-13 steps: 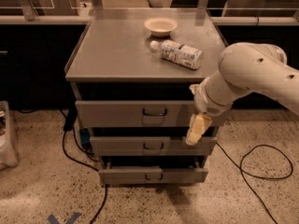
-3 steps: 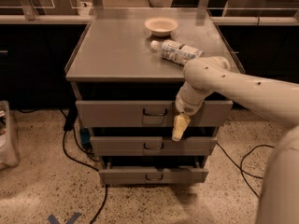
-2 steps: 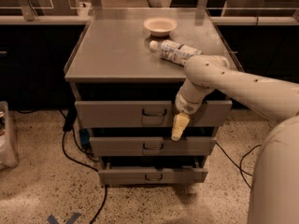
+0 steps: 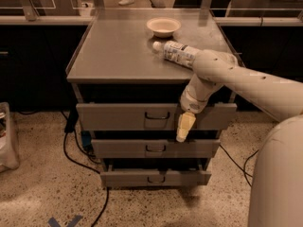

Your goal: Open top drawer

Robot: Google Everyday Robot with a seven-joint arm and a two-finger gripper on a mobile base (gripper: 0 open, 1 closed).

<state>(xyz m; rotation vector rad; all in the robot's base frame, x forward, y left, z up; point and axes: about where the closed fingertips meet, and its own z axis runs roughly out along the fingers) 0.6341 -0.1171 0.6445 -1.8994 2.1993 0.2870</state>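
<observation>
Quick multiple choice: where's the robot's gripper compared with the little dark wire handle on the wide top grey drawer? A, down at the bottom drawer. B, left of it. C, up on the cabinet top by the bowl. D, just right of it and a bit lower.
D: the cream-coloured gripper hangs in front of the wide grey metal top drawer, just right of its small dark wire loop handle and slightly below it.

My end effector (image 4: 185, 126), pale matt plastic, hangs against the top drawer (image 4: 118, 116), whose grey metal front looks smooth and dull; the surface (image 4: 118, 51) above is similar metal, faintly glossy.
</observation>
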